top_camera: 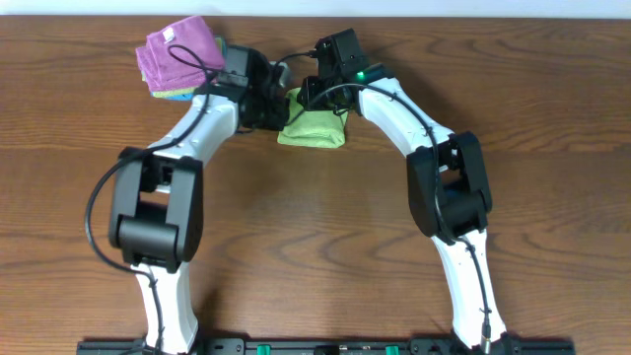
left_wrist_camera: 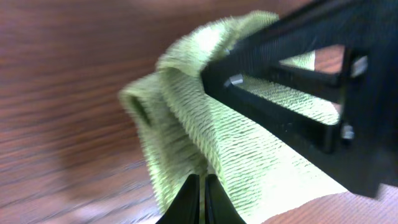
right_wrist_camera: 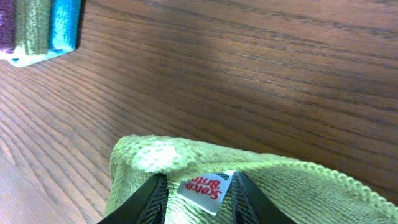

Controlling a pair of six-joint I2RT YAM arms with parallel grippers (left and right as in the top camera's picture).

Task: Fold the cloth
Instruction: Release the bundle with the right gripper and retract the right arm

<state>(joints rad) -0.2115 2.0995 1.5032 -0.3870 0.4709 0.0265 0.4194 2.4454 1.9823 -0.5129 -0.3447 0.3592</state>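
The green cloth (top_camera: 314, 131) lies folded into a small bundle on the wooden table at the back centre. My left gripper (top_camera: 280, 106) is at its left edge. In the left wrist view the jaws (left_wrist_camera: 202, 186) are pinched shut on a fold of the green cloth (left_wrist_camera: 249, 155). My right gripper (top_camera: 315, 96) is at the cloth's far edge. In the right wrist view its fingers (right_wrist_camera: 199, 193) stand apart, astride the green cloth (right_wrist_camera: 298, 186) and its white label (right_wrist_camera: 202, 186). The right gripper's black finger (left_wrist_camera: 298, 106) crosses the left wrist view.
A stack of folded cloths (top_camera: 177, 57), purple on top, sits at the back left next to the left arm. It also shows in the right wrist view (right_wrist_camera: 37, 28) at the top left corner. Bare wooden table (top_camera: 315, 247) lies in front.
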